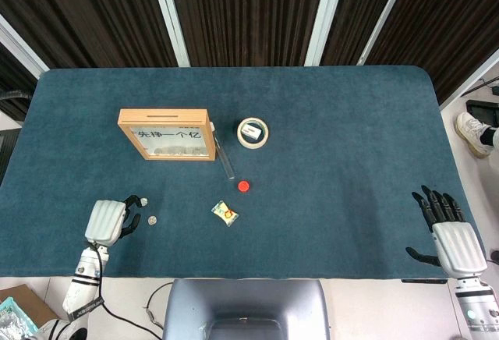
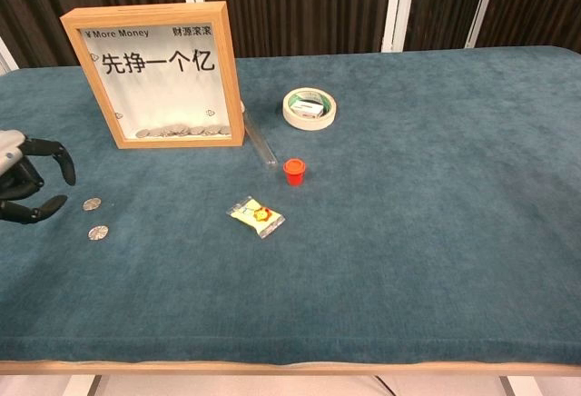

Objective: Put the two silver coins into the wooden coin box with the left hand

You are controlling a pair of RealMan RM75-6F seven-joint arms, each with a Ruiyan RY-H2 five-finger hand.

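The left hand (image 1: pixel 109 220) hangs over the near left part of the table (image 1: pixel 335 122), its dark fingers (image 2: pixel 50 153) curved and apart, with nothing between them. In the chest view its fingers, thumb and part of its back show at the left edge. Two coins lie just past its fingertips: one coin (image 2: pixel 92 203) sits close beside the thumb tip, and the other coin (image 2: pixel 98 232) lies a little nearer the table's front edge. In the head view the first coin shows right beside a fingertip, while the second (image 1: pixel 153 219) shows just right of the hand. Neither coin is touched, as far as the views tell.

The box (image 2: pixel 156 74) stands upright farther back from the hand and to its right, with a slot along its top edge and coins heaped at the bottom behind its window. Right of the box lies a clear tube (image 2: pixel 260 140). Beyond that are a tape roll (image 2: pixel 310 107), a red cap (image 2: pixel 293 171) and a yellow packet (image 2: pixel 255 215).

The right hand (image 1: pixel 451 239) hangs over the far right front edge of the table, fingers spread, holding nothing.
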